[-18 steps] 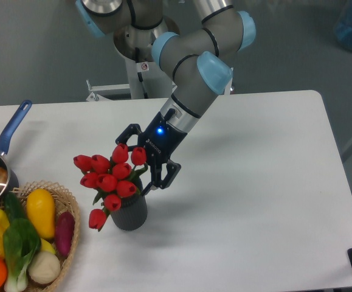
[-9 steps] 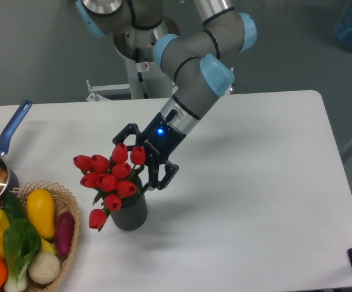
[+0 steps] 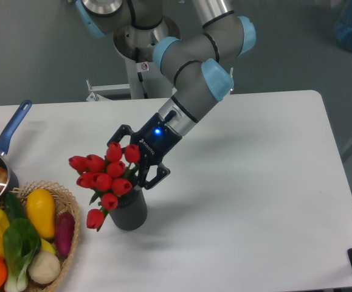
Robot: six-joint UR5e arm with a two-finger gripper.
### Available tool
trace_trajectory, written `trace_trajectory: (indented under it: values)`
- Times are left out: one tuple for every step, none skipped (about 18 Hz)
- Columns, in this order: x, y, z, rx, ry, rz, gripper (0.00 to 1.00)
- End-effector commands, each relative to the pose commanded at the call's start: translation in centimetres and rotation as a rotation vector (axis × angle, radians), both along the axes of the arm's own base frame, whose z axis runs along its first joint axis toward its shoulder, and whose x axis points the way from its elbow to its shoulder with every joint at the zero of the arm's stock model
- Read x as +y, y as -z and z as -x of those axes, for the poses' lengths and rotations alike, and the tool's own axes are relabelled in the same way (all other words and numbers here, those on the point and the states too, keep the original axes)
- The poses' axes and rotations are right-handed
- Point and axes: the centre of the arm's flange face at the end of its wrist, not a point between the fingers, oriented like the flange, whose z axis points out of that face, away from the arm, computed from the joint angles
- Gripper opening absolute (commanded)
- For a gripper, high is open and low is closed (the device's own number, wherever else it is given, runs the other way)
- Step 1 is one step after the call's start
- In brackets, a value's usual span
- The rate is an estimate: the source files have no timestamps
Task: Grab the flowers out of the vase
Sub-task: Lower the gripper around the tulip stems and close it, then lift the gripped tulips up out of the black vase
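Observation:
The flowers, a bunch of red tulip buds with green stems, stand in the dark grey ribbed vase at the front left of the white table. They lean to the left, and one bud hangs low beside the vase. My gripper reaches down from the upper right. Its fingers are still mostly open around the bunch just above the vase's rim. The fingertips are hidden behind the buds. The stems are still inside the vase.
A wicker basket of colourful vegetables sits just left of the vase at the table's front left corner. A blue-handled metal saucepan stands at the left edge. The arm's base stands behind the table's far edge.
My gripper has moved a little to the left and up. The bunch of flowers has moved with it, while the vase has stayed in place.

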Motion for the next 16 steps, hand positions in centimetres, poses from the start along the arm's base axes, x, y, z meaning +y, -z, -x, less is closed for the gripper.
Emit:
trace_trajectory:
  values:
    - [-0.1, 0.0, 0.1, -0.001, -0.004, 0.001, 0.11]
    - [-0.2, -0.1, 0.4, 0.001, -0.008, -0.001, 0.11]
    - [-0.3, -0.3, 0.5, 0.002, -0.013, -0.002, 0.11]
    - [-0.4, -0.5, 0.6, -0.005, -0.02, 0.0, 0.11]
    - [-0.4, -0.9, 0.7, -0.011, -0.03, 0.002, 0.11]
    - [-0.4, -1.2, 0.9, -0.017, -0.039, 0.004, 0.11]
    - [-0.4, -1.7, 1.1, -0.016, -0.047, 0.002, 0.1]
    - [-0.4, -2.2, 1.3, -0.02, -0.055, -0.001, 0.1]
    - [-0.3, -2.7, 1.4, -0.025, -0.062, -0.003, 0.1]
    - [-0.3, -3.2, 1.4, -0.029, -0.068, -0.004, 0.1]
    - [-0.3, -3.7, 1.5, -0.032, -0.077, -0.004, 0.1]
    - [-0.3, -4.1, 1.3, -0.03, -0.079, -0.007, 0.1]
    - [-0.4, -4.4, 1.3, -0.03, -0.082, -0.008, 0.1]
    - [-0.5, -4.9, 1.2, -0.028, -0.086, -0.012, 0.1]
    - [-0.6, -5.5, 1.0, -0.027, -0.091, -0.015, 0.1]
    - [-0.8, -6.3, 0.8, -0.029, -0.099, -0.017, 0.09]
